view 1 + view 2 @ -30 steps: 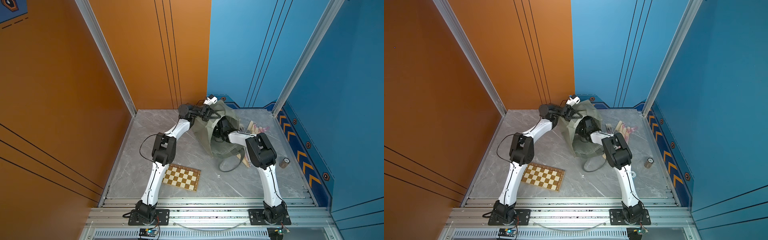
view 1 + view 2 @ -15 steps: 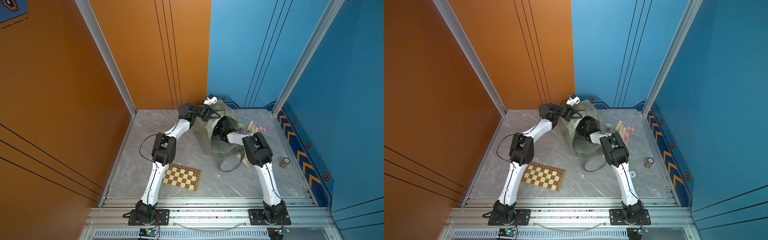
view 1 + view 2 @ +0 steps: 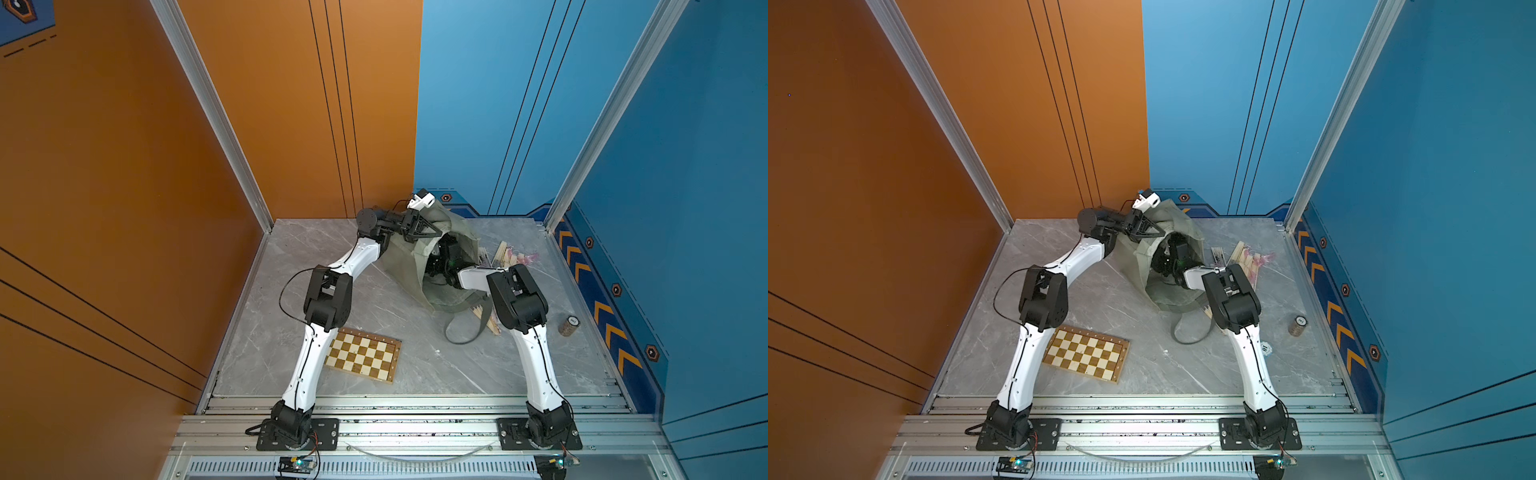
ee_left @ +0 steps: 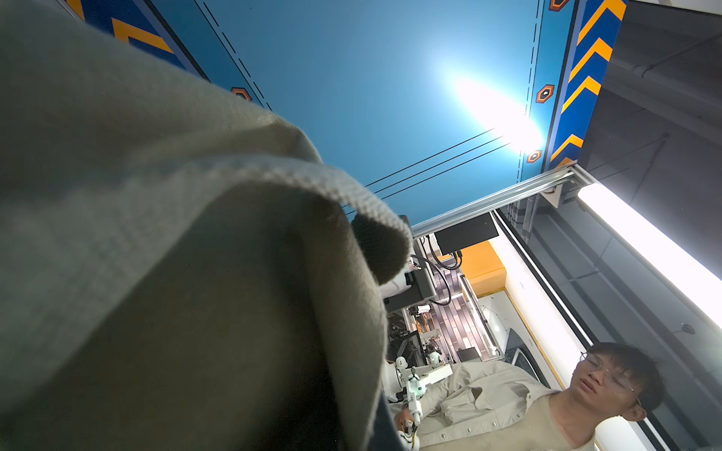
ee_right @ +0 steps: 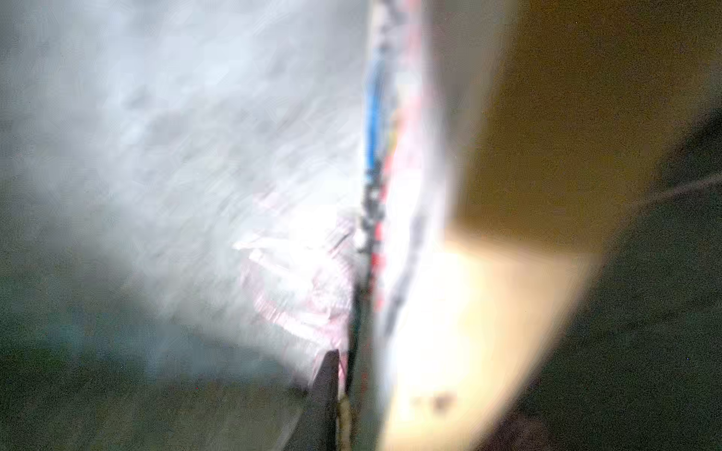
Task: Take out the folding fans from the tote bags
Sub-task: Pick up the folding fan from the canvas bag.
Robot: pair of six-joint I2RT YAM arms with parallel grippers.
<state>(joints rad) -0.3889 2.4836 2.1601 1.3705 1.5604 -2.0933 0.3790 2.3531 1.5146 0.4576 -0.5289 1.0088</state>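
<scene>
The olive tote bag lies at the back centre. My left gripper is shut on its upper rim and holds the mouth open; bag fabric fills the left half of the left wrist view. My right arm reaches into the mouth, and its fingertips are hidden in both top views. In the blurred right wrist view my right gripper is closing on a folding fan: one dark finger presses its edge, beside a pale rib and pink tassel. Several folding fans lie right of the bag.
A brown-and-cream chessboard lies front centre beside the left arm. A small brown cylinder stands near the right wall. The bag's strap loops forward on the table. More fan ribs poke out under my right elbow.
My right arm has pushed further into the bag, its elbow shifting left and back. Its jaws are closing. The left arm has held still.
</scene>
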